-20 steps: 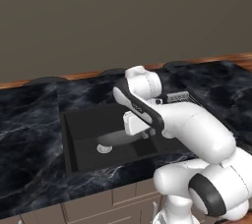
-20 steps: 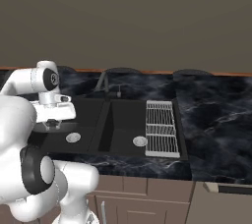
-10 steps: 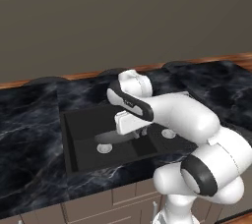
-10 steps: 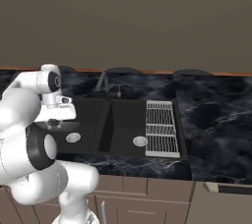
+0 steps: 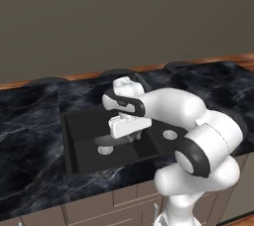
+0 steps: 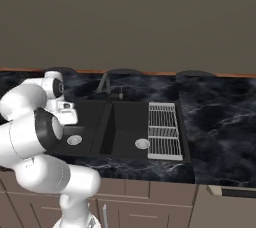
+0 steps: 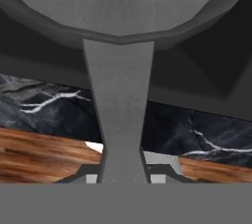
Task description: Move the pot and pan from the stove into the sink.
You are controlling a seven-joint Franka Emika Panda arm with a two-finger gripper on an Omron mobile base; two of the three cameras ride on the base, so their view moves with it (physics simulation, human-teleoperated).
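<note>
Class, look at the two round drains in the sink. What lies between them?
The dark divider wall that splits the sink into two basins lies between the drains. It is clearest in the right base view.

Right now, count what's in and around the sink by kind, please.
pan: 1
sink basins: 2
drains: 2
dish rack: 1
faucet: 1
Total: 7

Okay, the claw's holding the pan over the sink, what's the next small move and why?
Probably lower it a little, then open: the claw is shut on the pan by its handle, hanging over the sink.
</note>
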